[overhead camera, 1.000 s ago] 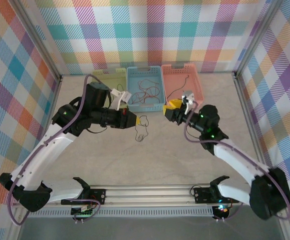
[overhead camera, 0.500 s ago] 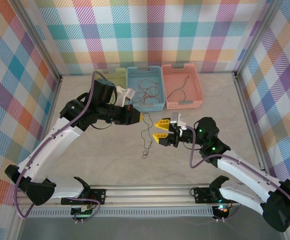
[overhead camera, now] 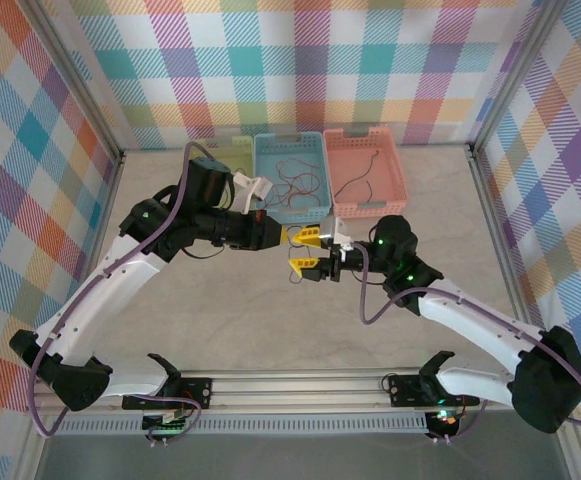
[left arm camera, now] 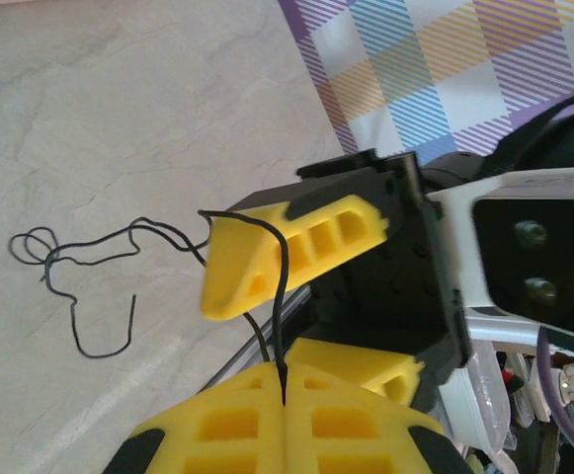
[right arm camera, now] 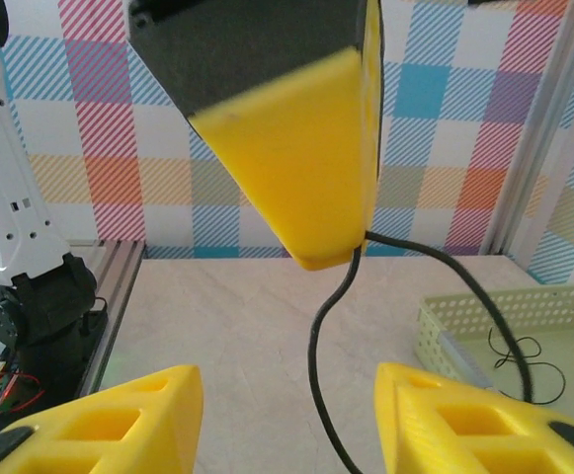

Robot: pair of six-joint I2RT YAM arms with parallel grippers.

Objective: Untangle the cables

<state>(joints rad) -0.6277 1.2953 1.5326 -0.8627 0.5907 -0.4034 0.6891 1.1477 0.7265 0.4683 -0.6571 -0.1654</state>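
Note:
My left gripper point(overhead camera: 282, 235) is shut on a thin black cable point(left arm camera: 279, 296) partway along. Seen from the left wrist, the cable rises from the closed yellow pads point(left arm camera: 285, 370), crosses a yellow finger point(left arm camera: 296, 242) of the right gripper and trails in loops onto the table point(left arm camera: 69, 262). My right gripper point(overhead camera: 304, 252) faces the left one at close range, open. The hanging black cable point(right arm camera: 313, 380) runs down between its two spread fingers point(right arm camera: 119, 420) without touching either. More cables lie in the baskets: red ones point(overhead camera: 292, 185) in the blue one, a black one point(overhead camera: 355, 180) in the pink one.
Three baskets stand in a row at the back: a pale yellow-green one point(overhead camera: 232, 148), a blue one point(overhead camera: 262, 160) and a pink one point(overhead camera: 398, 175). The yellow-green basket point(right arm camera: 464, 316) holds a thin black cable point(right arm camera: 529, 355). Checked walls close in the table.
The right gripper has swung from the pink basket to the table's middle, up to the left gripper, and now straddles the cable. The left gripper has barely moved, still holding the cable.

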